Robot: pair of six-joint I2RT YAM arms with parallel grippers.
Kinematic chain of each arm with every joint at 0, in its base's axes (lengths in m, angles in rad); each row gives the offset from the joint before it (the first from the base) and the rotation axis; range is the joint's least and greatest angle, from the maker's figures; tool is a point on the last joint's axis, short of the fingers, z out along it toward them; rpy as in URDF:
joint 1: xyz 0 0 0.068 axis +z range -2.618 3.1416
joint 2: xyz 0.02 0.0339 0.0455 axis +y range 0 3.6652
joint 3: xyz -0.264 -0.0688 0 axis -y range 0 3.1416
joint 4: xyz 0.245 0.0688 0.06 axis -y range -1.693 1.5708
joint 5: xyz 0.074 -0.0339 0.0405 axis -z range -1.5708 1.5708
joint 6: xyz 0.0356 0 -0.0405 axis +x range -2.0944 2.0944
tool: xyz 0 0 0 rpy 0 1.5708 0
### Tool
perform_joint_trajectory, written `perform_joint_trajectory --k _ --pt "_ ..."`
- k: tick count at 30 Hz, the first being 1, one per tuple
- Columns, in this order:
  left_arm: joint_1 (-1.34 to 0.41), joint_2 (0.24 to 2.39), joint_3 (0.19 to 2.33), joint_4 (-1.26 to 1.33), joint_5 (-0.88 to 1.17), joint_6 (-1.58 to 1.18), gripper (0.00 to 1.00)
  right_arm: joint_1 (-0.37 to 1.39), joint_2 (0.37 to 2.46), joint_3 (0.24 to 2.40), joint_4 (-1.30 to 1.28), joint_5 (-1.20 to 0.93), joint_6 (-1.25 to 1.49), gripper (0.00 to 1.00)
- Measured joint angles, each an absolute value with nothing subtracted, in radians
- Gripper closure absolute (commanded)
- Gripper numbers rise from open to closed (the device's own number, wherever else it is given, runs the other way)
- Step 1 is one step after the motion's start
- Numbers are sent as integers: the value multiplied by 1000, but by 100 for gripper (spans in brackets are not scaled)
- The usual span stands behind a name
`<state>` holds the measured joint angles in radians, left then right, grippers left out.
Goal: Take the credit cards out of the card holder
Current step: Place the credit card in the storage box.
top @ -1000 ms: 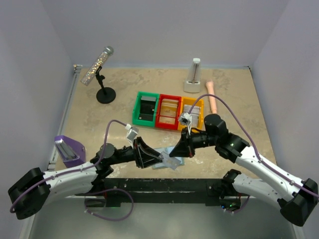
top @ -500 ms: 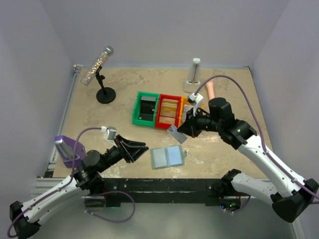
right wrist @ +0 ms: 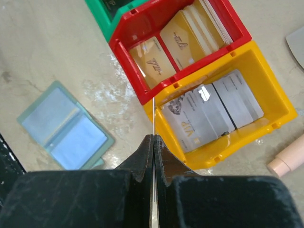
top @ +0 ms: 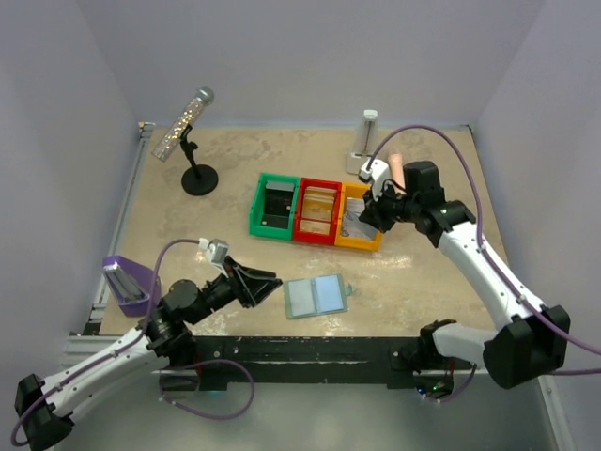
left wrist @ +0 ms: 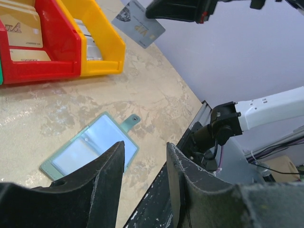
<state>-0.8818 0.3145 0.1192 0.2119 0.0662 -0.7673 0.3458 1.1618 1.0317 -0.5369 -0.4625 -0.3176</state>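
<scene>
The card holder (top: 316, 297) lies open and flat near the table's front edge, its two pale blue panels facing up. It also shows in both wrist views (left wrist: 90, 145) (right wrist: 64, 126). My left gripper (top: 269, 279) (left wrist: 146, 147) hovers just left of it, open, with nothing between the fingers. My right gripper (top: 364, 218) (right wrist: 154, 137) is shut on a grey credit card (top: 353, 219) (left wrist: 138, 23), seen edge-on as a thin line (right wrist: 153, 114). It holds the card above the yellow bin (top: 360, 245), where other grey cards (right wrist: 209, 114) lie.
A red bin (top: 317, 235) with gold cards (right wrist: 166, 52) and a green bin (top: 256, 211) stand left of the yellow one. A microphone on a stand (top: 198, 178), a white upright device (top: 364, 150), a pink cylinder (top: 398, 169) and a purple object (top: 131, 282) stand around the table.
My right gripper lifted the grey card away from the holder and carried it back over the yellow bin. My left arm pulled back to the left, off the holder, which now lies flat.
</scene>
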Motion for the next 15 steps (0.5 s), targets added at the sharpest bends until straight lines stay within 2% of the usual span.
perform_joint_trajectory --k 7,15 --pt "-882 345 107 226 81 -768 55 253 1339 1086 -590 -553 -467 100" --pt "-881 435 72 274 99 -783 55 228 1476 1190 -624 -618 -527 100"
